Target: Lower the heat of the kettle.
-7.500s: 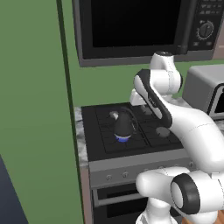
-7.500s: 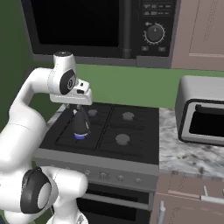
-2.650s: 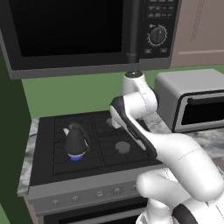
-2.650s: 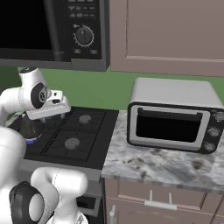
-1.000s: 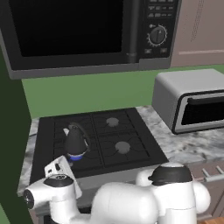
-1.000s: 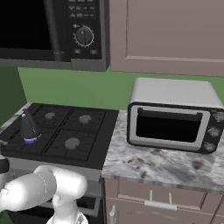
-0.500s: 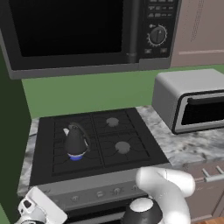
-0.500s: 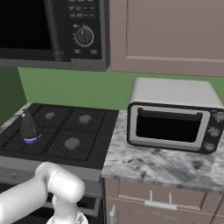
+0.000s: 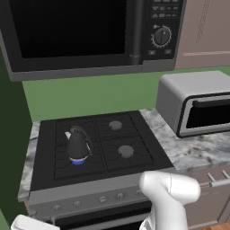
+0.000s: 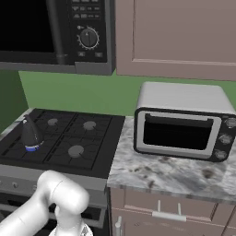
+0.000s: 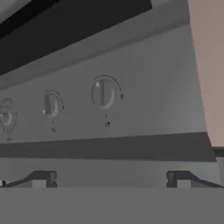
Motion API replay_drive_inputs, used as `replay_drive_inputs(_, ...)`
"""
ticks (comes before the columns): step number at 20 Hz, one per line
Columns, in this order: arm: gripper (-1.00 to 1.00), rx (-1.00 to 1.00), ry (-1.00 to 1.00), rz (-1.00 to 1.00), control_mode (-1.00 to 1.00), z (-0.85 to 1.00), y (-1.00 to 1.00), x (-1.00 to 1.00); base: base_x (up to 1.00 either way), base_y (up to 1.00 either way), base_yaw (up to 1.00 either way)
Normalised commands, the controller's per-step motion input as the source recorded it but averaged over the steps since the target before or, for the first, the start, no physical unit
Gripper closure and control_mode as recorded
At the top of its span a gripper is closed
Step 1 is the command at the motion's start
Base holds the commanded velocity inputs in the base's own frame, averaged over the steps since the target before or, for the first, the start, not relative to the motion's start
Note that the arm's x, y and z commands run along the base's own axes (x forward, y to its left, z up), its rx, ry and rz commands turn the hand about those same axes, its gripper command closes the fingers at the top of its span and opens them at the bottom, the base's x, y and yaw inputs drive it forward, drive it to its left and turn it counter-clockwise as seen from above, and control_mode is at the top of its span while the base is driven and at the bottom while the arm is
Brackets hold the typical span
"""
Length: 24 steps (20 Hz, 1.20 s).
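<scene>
**A:** How many knobs is the hand facing?

**B:** Three on the stove's front panel (image 11: 144,74): far-left knob (image 11: 6,116) at the edge, middle knob (image 11: 49,105), and right knob (image 11: 103,93) nearly dead ahead, slightly up.

**A:** Kettle?

**B:** One kettle (image 9: 77,144), on the stove's front-left burner (image 9: 79,160) over a blue flame, above that panel.

**A:** Gripper spread or pinched?

**B:** Spread; fingertips are far apart.

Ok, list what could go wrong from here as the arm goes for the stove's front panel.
1. The small dark cone-shaped kettle sits on the front-left burner over a blue flame. The hand view faces several alike grey stove knobs, so the arm might turn the wrong one.
2. No marking readable here shows direction, so a twist could raise the heat instead.
</scene>
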Motion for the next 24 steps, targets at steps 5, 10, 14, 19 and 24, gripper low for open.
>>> replay_drive_inputs(5, -1.00, -0.17, 0.07, 0.32, -1.00, -0.62, -0.14, 0.00, 0.00, 0.00, 0.00)
replay_drive_inputs(10, -1.00, -0.01, 0.00, 0.26, -1.00, -0.26, -0.38, 0.10, 0.00, 0.00, 0.00)
replay_drive_inputs(14, -1.00, 0.05, 0.00, 0.25, -1.00, 0.00, -0.35, 0.42, 0.00, 0.00, 0.00)
replay_drive_inputs(19, -1.00, 0.07, 0.00, 0.18, -1.00, 0.00, -0.12, 0.43, 0.00, 0.00, 0.00)
replay_drive_inputs(24, -1.00, 0.00, 0.00, 0.12, -1.00, -0.12, -0.01, 0.22, 0.00, 0.00, 0.00)
